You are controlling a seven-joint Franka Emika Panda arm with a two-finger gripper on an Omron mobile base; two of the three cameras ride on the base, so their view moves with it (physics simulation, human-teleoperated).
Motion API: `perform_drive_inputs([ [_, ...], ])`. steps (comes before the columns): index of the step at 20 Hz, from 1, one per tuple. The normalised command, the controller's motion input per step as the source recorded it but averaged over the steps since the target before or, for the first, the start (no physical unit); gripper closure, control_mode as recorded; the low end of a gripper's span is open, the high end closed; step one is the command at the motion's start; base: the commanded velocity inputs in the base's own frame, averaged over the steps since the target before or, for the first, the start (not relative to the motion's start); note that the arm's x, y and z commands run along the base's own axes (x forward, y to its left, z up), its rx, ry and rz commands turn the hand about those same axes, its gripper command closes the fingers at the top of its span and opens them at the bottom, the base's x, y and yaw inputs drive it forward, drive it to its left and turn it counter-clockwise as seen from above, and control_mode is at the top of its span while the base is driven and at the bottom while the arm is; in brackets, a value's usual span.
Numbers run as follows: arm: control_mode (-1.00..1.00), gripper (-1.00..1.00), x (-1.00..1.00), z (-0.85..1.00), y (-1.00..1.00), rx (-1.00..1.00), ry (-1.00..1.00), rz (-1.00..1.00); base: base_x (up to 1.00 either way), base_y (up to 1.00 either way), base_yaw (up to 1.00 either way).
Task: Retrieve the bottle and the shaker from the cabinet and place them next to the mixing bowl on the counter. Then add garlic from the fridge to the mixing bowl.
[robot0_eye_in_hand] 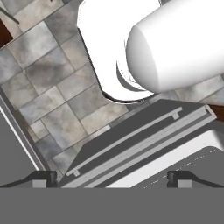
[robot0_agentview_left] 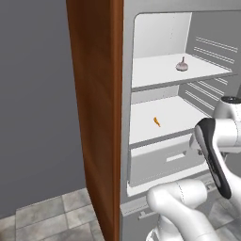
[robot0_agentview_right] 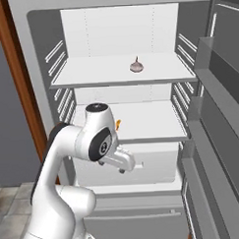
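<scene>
The garlic step was in hand; the garlic [robot0_agentview_right: 137, 66] sat on the fridge's [robot0_agentview_right: 198, 64] top shelf, well above the empty, wide-open gripper [robot0_eye_in_hand: 112, 178]; next, a raised reach.

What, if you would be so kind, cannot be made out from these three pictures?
- Orange item on the middle fridge shelf: too small to identify in the left base view; the arm partly hides it in the right base view.
- Garlic: visible, but too small to show detail.
- Claw: fingertips stand apart, bases cut off by the hand view's bottom edge.
</scene>
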Motion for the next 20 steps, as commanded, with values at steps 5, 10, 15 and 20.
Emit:
perform_drive_inputs([
  [5, 1.00, -1.00, 0.00, 0.00, 0.00, 0.00, 0.00, 0.00, 0.00, 0.00, 0.00],
  [10, -1.00, -1.00, 0.00, 0.00, 0.00, 0.00, -0.01, 0.00, 0.00, 0.00, 0.00],
  [15, -1.00, -1.00, 0.00, 0.38, 0.05, -0.09, -0.19, 0.05, 0.00, 0.00, 0.00],
  [20, -1.00, -1.00, -0.10, 0.89, 0.12, -0.24, -0.36, 0.14, 0.00, 0.00, 0.00],
])
